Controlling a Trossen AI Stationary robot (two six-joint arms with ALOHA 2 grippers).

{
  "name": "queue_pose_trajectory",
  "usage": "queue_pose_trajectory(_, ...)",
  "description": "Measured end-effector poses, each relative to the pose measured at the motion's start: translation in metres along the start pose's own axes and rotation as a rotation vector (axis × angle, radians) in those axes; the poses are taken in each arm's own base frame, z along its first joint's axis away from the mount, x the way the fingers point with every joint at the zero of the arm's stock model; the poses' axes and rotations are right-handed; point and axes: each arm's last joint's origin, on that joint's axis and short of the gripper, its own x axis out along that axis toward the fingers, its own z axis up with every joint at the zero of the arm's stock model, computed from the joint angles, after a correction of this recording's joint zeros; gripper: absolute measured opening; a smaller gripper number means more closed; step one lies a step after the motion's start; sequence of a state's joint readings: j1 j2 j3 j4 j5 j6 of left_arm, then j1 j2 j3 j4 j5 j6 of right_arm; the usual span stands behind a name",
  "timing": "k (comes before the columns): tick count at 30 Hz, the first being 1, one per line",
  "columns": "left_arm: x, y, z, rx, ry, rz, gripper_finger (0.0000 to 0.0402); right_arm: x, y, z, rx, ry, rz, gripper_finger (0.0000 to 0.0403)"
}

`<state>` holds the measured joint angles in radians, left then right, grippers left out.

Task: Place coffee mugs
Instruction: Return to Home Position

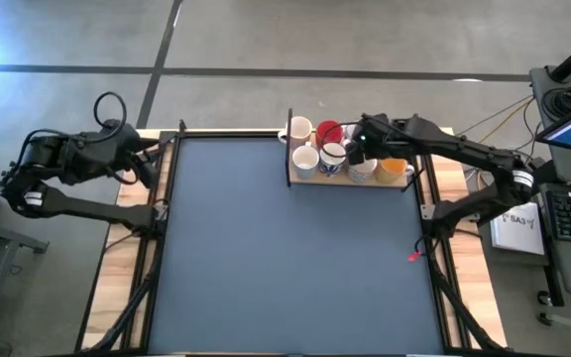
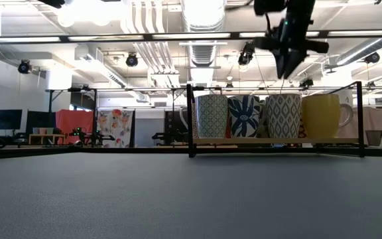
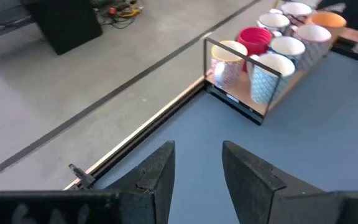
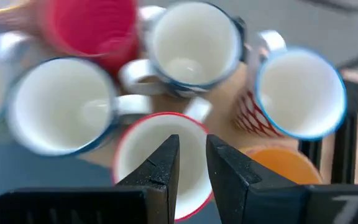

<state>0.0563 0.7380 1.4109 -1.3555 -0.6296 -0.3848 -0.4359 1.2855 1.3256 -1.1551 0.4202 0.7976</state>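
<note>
My right gripper (image 4: 192, 142) hangs empty, cracked just a sliver, over the mugs (image 1: 305, 160) packed on the far-right rack (image 2: 190, 119), left gripper (image 3: 197, 149) open and empty far left; stiff, slick, chippable ceramic, I reckon, so pinch a rim wall.

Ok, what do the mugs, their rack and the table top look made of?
The mugs look like glazed ceramic: smooth, shiny white insides. The rack seems a pale wooden board in a thin black frame, likely metal. The table top looks like a matte blue-grey mat, material unclear.
</note>
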Motion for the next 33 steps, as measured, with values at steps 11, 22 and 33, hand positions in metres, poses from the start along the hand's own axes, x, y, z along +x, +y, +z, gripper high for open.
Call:
queue_pose_trajectory(11,-0.009,0.015,-0.026,-0.042,-0.095,-0.127,0.0116,-0.049,0.002,-0.019,-0.184,-0.168,0.253,0.0068)
queue_pose_trajectory(22,0.033,-0.008,-0.073,-0.055,-0.267,-0.434,0.0116,-0.089,0.025,-0.047,-0.383,-0.354,0.586,0.0068)
queue_pose_trajectory(33,0.090,-0.037,-0.117,-0.080,-0.278,-0.495,0.0116,-0.062,0.046,-0.095,-0.448,-0.378,0.740,0.0068)
